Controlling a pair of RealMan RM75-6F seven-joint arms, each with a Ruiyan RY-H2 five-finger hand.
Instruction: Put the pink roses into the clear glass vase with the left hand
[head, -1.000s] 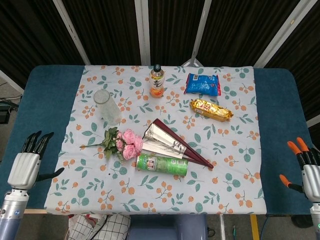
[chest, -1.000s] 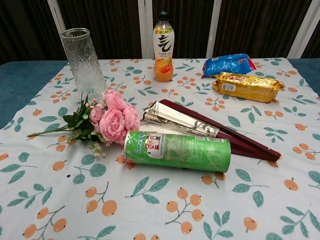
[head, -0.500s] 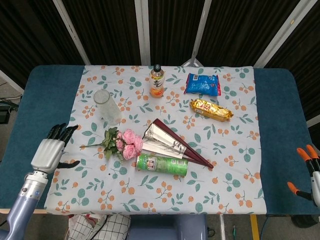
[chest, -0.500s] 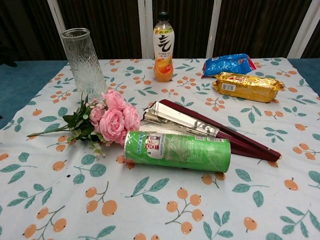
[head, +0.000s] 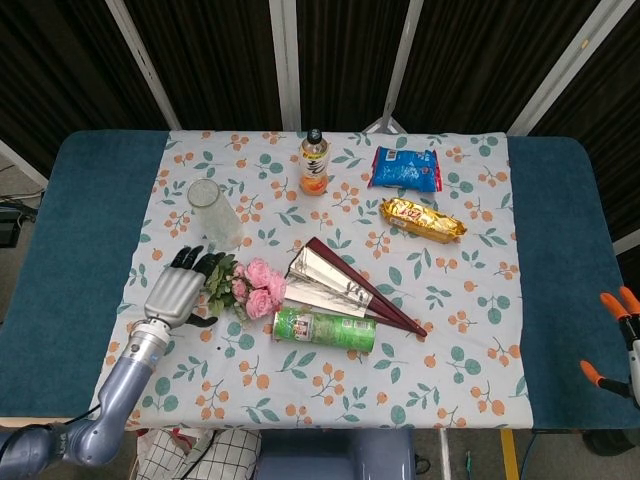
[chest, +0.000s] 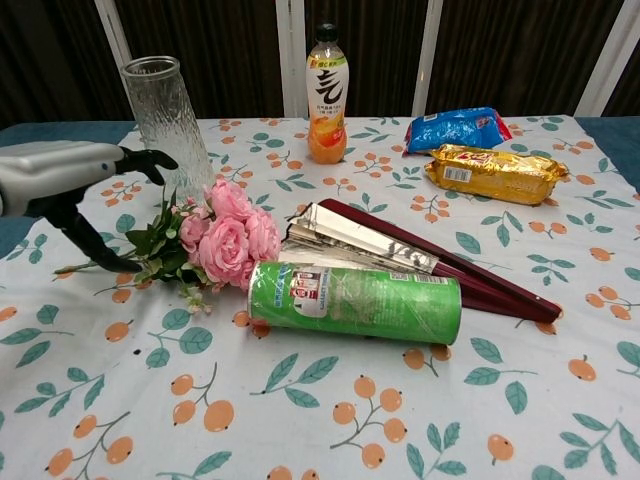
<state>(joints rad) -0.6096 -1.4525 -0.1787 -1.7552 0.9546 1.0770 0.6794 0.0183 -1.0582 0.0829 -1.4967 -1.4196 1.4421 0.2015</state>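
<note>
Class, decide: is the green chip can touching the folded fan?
Touching. The chest view shows the green chip can lying against the folded fan, no gap.

- The left hand (head: 178, 291) has a pale silver-grey back plate, smooth and slightly domed, with black fingers (head: 186, 257) and a black thumb.
- In the chest view the left hand (chest: 62, 176) shows the same light grey shell, glossy, with dark fingers (chest: 150, 159) and a black thumb strut below.
- Its wrist is a short silver cylinder with ringed bands, joined to a rounded blue-grey forearm (head: 110, 395).
- The right hand (head: 618, 340) shows only at the frame edge: orange fingertips on dark fingers, beside a light grey body.
</note>
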